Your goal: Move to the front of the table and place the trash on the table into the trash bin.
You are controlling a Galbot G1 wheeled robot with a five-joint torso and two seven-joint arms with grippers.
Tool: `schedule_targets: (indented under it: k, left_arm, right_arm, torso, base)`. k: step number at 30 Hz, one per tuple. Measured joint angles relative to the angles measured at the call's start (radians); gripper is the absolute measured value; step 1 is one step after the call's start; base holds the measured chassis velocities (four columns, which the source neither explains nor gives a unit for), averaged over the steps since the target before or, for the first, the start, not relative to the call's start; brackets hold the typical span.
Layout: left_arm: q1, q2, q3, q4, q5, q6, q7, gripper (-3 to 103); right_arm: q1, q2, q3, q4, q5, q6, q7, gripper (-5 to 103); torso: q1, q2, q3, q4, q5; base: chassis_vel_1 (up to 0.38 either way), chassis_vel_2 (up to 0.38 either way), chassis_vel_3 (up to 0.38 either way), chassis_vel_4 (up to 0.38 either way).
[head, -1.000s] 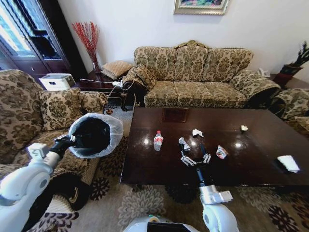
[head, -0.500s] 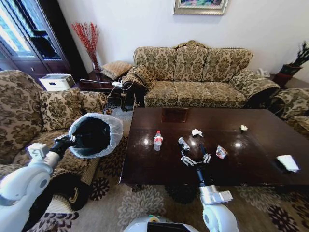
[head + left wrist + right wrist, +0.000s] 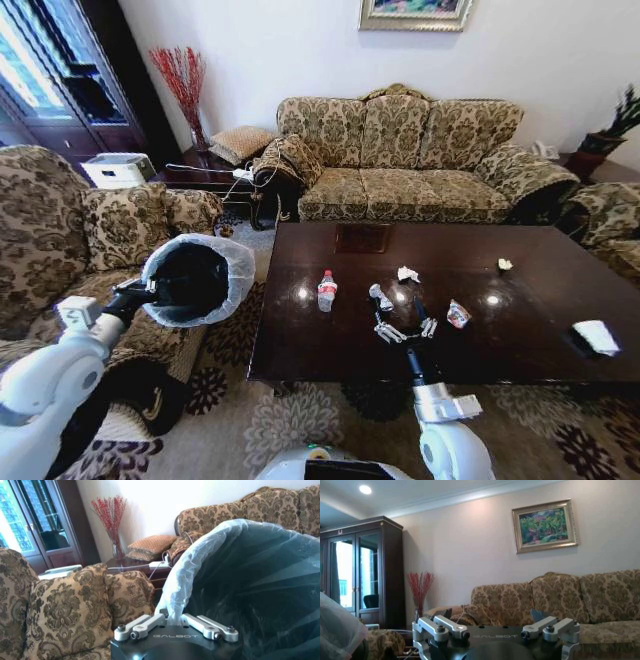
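Over the glossy dark wooden desk (image 3: pixel 520 340), your right gripper (image 3: pixel 405 328) spreads empty fingers beside a crumpled silvery wrapper (image 3: pixel 380 296); left gripper (image 3: pixel 175 624) pinches the black bag-lined bin (image 3: pixel 195 280).

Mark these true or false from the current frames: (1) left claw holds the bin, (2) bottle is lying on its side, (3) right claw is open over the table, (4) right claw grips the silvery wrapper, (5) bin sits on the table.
1. The left claw holds the round black bag-lined trash bin by its rim. True.
2. The clear plastic red-capped bottle lies on its side. False: it stands upright.
3. The right claw is open above the glossy dark wooden table. True.
4. The right claw grips the crumpled silvery wrapper. False: its fingers are spread and empty; the wrapper lies just beyond them.
5. The bin sits on the table. False: it is held up left of the table.
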Motion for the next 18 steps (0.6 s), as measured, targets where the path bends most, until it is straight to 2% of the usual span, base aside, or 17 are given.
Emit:
schedule_targets:
  k: [15,17,18]
  left_arm:
    - [0.0,-0.002,-0.001,-0.004,0.0,0.002,-0.002,0]
    - [-0.001,-0.008,-0.006,-0.019,-0.001,0.011,-0.006,0]
    - [-0.006,-0.026,-0.021,-0.067,-0.004,0.043,-0.017,0]
  right_arm:
    - [0.0,0.0,0.0,0.0,0.0,-0.001,0.0,100]
    - [0.001,-0.001,-0.002,0.004,0.0,-0.011,0.007,100]
    - [0.006,-0.005,-0.01,0.02,0.0,-0.044,0.032,100]
  torso:
    - [0.0,0.0,0.0,0.0,0.0001]
    - [0.0,0.0,0.0,-0.0001,-0.0001]
    - [0.0,0.0,0.0,0.0,-0.0006]
  base:
    - [0.0,0.0,0.0,0.0]
    - [0.0,0.0,0.0,0.0]
    - [0.0,0.0,0.0,0.0]
